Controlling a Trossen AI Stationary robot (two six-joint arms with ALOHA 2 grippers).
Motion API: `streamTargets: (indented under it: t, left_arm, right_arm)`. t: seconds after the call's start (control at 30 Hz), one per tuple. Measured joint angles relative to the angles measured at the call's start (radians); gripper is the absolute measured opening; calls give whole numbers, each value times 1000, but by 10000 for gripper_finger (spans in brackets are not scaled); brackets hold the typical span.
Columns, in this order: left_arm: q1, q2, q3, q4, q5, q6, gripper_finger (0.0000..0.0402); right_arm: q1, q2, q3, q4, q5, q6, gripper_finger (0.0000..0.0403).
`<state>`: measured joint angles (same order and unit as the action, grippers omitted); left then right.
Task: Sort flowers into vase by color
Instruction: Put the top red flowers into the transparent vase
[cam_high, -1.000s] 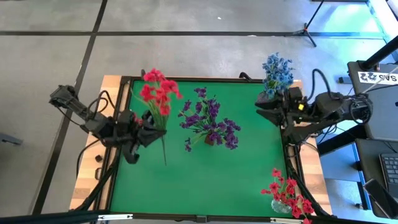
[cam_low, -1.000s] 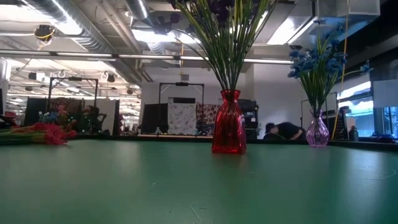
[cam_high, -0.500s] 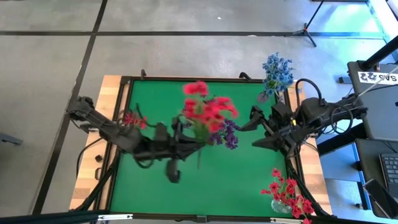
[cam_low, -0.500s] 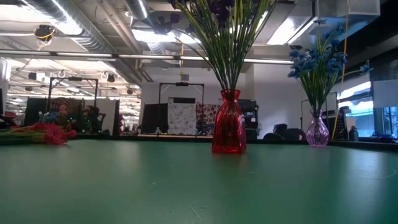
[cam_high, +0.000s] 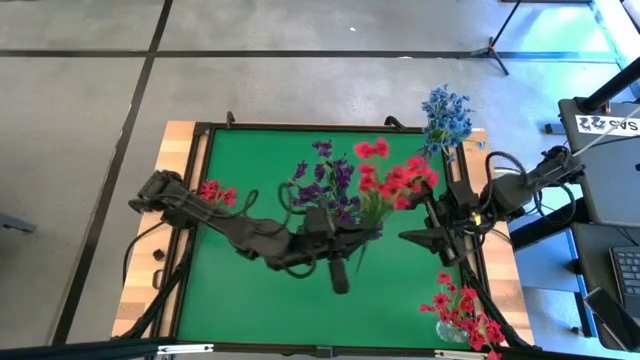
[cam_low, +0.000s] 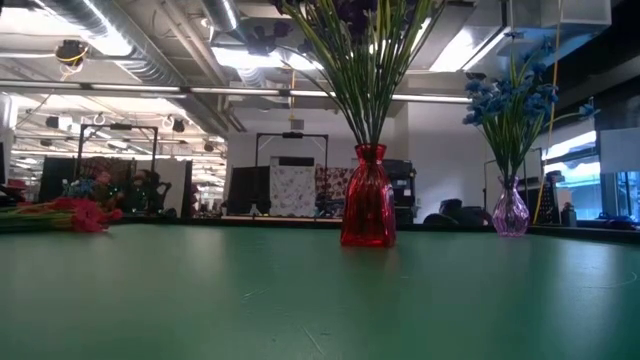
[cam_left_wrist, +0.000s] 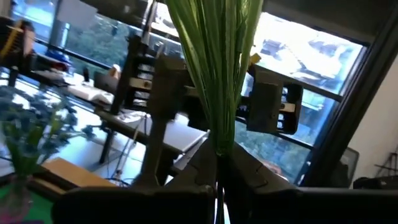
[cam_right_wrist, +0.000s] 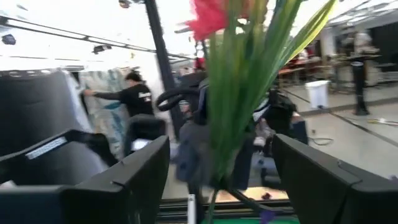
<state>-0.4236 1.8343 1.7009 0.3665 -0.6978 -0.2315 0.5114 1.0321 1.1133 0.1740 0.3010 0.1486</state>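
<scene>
Left gripper (cam_high: 352, 238), clenched on the red sprigs (cam_high: 393, 180), offers the stems toward 3 o'clock; right gripper (cam_high: 432, 226) waits released, apparently for a handover.

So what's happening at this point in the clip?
The left gripper, reaching across the green table, is shut on a bunch of red flowers and holds it out toward the right gripper, whose open fingers flank the stems. It looks like a handover. Purple flowers stand in a red vase, blue flowers in a purple vase, more red ones in a vase at a corner, and one red sprig lies near the left edge.
</scene>
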Motion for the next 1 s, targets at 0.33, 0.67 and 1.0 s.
streamTargets:
  t: [0.33,0.67,1.0]
  left_arm:
    - [50,33,19,3,70,-3,6]
    - [90,33,19,-14,142,5,10]
    - [81,33,19,-45,178,6,11]
  right_arm:
    - [-1,8,0,-18,108,40,280]
    - [-3,80,0,5,92,140,274]
    - [-10,83,0,46,99,216,138]
